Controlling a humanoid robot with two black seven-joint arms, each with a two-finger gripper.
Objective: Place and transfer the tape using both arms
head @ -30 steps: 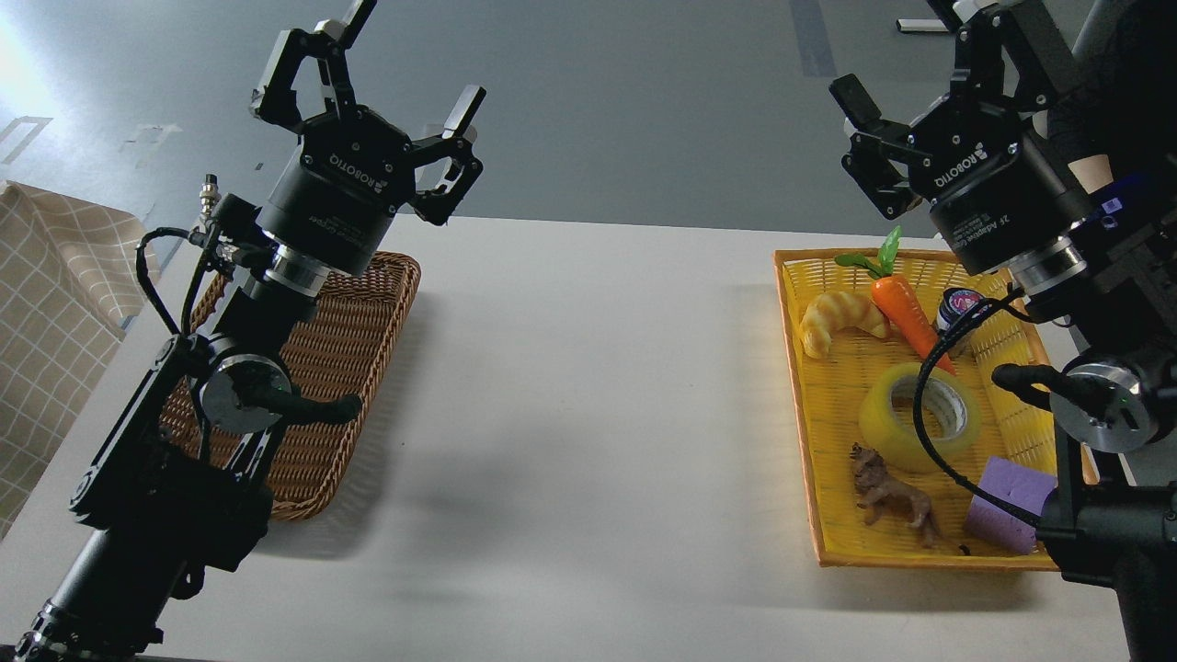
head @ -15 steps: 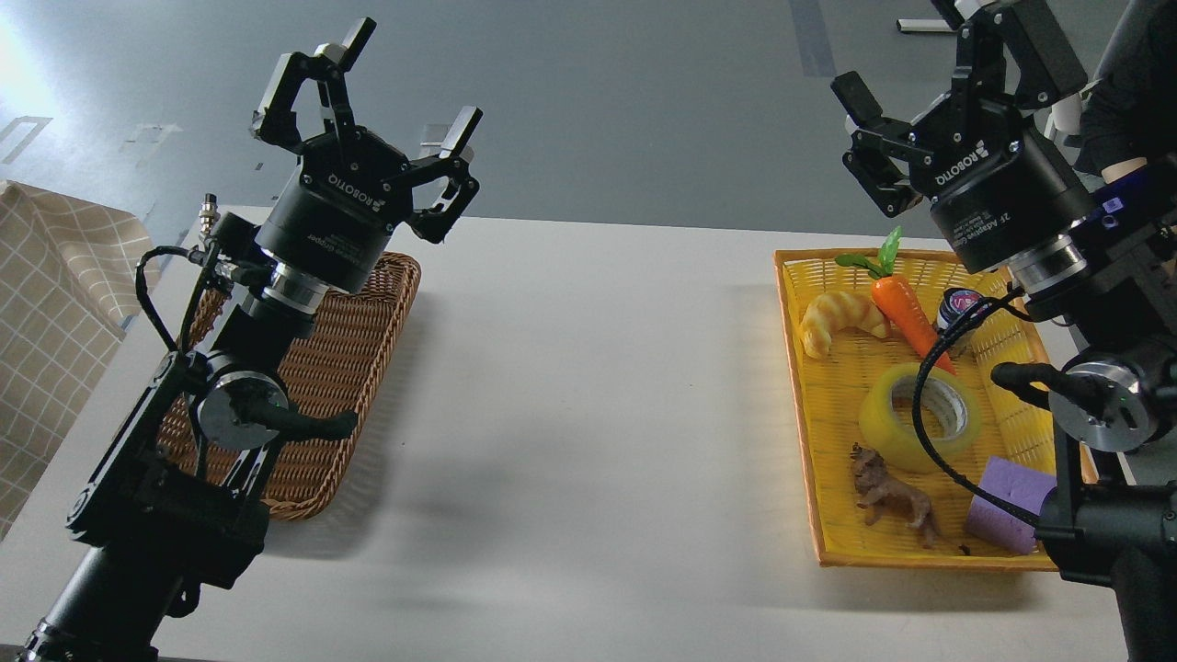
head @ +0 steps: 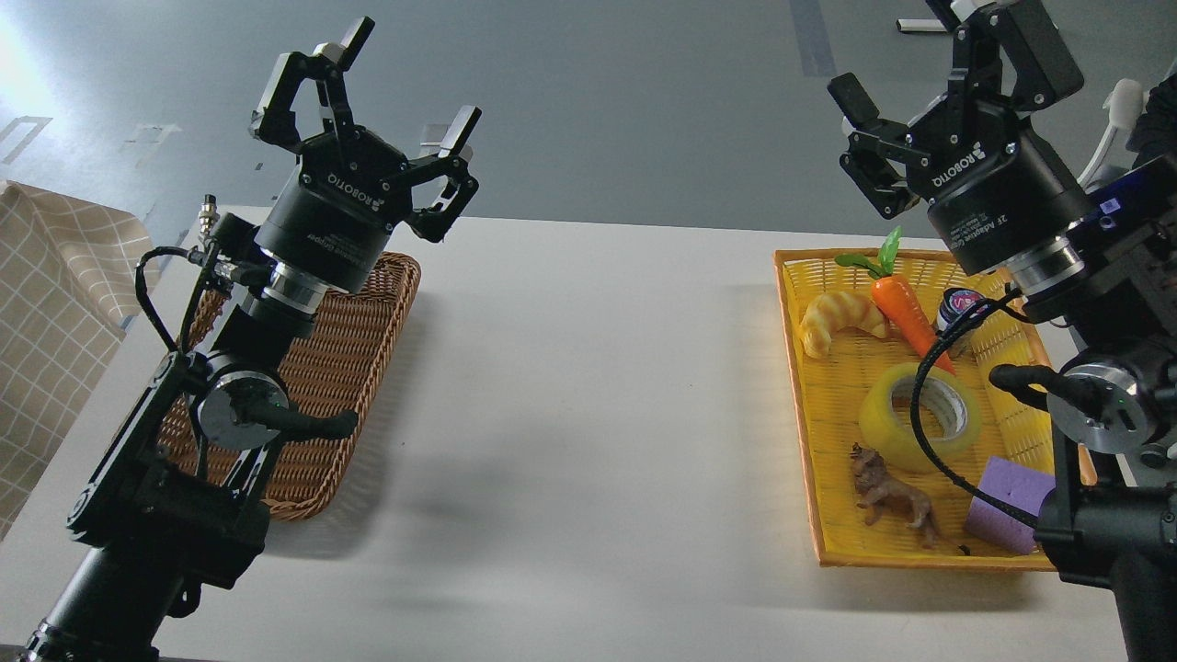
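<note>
Both grippers, left [head: 397, 92] and right [head: 933, 64], hang wide open and empty above the table's far corners, while the tape [head: 918, 416] lies in the yellow basket [head: 814, 460] along the right edge.

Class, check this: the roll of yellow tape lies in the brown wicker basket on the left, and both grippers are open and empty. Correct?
Not quite. The head view shows the tape in the yellow basket on the right. The left gripper and right gripper are indeed open and empty.

Probably a lab: white table [head: 588, 386], taped floor [head: 138, 138].
</note>
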